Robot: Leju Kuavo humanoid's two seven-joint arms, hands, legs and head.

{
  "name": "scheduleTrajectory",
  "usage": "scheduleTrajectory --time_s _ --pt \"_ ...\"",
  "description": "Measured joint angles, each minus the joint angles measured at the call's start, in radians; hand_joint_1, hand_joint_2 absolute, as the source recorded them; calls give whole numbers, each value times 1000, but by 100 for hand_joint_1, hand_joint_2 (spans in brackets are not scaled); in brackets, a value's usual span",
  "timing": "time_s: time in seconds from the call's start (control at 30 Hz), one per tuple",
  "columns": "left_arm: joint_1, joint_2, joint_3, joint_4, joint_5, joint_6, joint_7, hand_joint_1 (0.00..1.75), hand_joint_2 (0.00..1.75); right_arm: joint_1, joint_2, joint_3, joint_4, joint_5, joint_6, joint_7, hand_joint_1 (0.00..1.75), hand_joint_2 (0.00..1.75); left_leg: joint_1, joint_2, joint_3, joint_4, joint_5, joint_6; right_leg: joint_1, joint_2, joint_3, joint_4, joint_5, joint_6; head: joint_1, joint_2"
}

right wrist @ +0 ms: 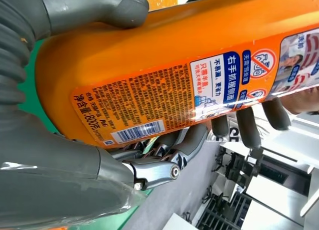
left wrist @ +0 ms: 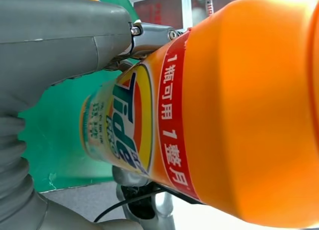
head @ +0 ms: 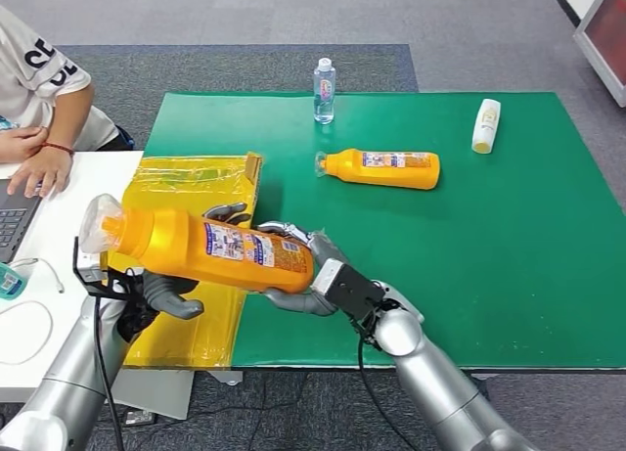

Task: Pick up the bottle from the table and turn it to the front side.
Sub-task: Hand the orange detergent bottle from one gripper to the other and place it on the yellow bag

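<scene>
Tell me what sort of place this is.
Likely an office or lab set up for robot trials: grey carpet floor, a green mat-covered table with staged detergent bottles, and a person at a laptop beside it.

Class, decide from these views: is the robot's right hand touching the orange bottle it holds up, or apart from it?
Touching. The right wrist view shows the right hand with its thumb pressed on the orange bottle and dark fingers wrapped against the other side.

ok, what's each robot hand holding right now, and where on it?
Only the right holds one orange detergent bottle: right robot hand grips its base end, left robot hand is open by the neck end, holding nothing.
</scene>
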Motion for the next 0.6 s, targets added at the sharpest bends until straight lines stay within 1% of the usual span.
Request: scheduleTrajectory --time_s 0.13,0.3,0.47,0.6 --pt "3 0 0 -6 0 6 0 0 175 4 4 2 0 11 -7 3 175 175 0 0 0 0 0 0 0 0 0 0 0 0 0 0" --pt "11 -4 5 -32 -3 30 0 0 175 17 12 7 8 68 -47 19 175 175 0 0 0 0 0 0 0 0 0 0 0 0 0 0" --pt "29 -30 21 -137 -8 41 0 0 175 35 23 8 87 97 -72 8 175 175 0 0 -1 0 0 0 0 0 0 0 0 0 0 0" --pt "39 -43 20 -223 -23 73 0 0 175 36 38 3 160 115 -81 -6 175 175 0 0 -1 0 0 0 0 0 -1 0 0 0 0 0"
